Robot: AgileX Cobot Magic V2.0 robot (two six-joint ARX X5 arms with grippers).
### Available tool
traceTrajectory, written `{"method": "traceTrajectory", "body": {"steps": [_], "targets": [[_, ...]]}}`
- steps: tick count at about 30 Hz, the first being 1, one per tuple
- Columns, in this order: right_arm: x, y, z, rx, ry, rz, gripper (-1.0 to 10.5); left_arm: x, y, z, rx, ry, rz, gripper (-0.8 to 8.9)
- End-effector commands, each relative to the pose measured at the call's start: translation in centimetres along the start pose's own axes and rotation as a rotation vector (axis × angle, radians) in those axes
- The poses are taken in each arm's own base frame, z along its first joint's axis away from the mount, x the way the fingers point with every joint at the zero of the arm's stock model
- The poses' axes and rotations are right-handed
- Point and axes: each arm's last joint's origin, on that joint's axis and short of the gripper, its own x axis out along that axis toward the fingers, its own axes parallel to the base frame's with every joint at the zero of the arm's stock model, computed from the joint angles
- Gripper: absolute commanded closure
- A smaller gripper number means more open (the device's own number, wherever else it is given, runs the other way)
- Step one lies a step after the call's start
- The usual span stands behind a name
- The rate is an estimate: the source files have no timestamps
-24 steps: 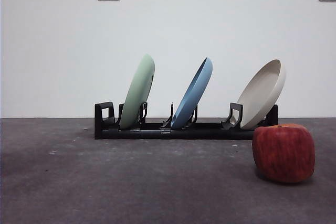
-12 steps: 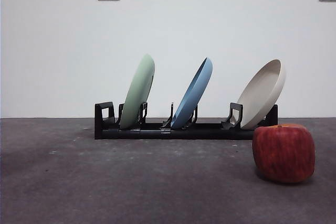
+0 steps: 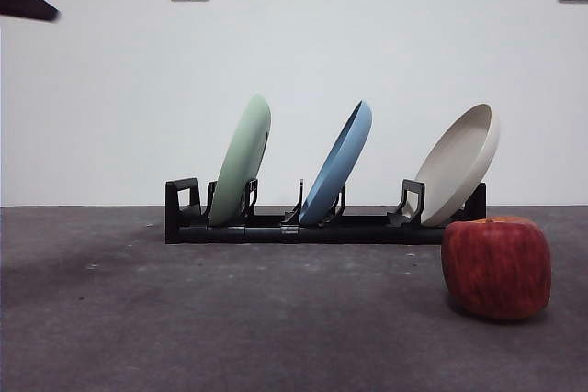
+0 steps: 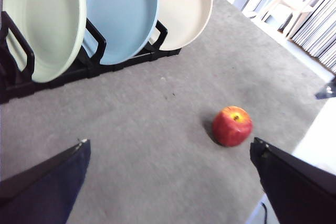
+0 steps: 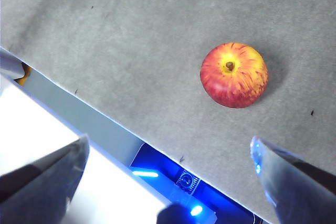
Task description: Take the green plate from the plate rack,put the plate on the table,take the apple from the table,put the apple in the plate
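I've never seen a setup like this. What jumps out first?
Three plates lean in a black plate rack at the back of the table: the green plate at one end, a blue plate in the middle, a beige plate at the other end. A red apple sits alone on the table, nearer the camera, in front of the beige plate's end.

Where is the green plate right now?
The green plate stands tilted in the plate rack at its left end in the front view, beside the blue plate.

Low front, 2 wrists overhead — apple (image 3: 496, 268) shared
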Motion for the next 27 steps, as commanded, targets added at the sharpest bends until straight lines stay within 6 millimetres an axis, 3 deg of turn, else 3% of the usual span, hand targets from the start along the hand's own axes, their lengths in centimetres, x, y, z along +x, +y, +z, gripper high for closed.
{"method": "traceTrajectory", "body": {"steps": [1, 7, 20, 27], "targets": [[0.0, 0.0, 0.1, 0.000, -0.002, 0.003, 2.5, 1.9, 0.3, 0.5, 0.010, -0.001, 0.008, 2.51], [0.0, 0.0, 0.1, 0.000, -0.002, 0.003, 2.5, 6.3, 1.4, 1.9, 0.020, 0.050, 0.064, 2.51], [0.0, 0.0, 0.1, 0.000, -0.002, 0.001, 2.5, 15.2, 4.4, 8.8, 0.081, 0.035, 0.168, 2.51], [0.0, 0.0, 0.1, 0.000, -0.002, 0.001, 2.5, 19.7, 6.5, 10.6, 0.080, 0.043, 0.175, 2.52]]}}
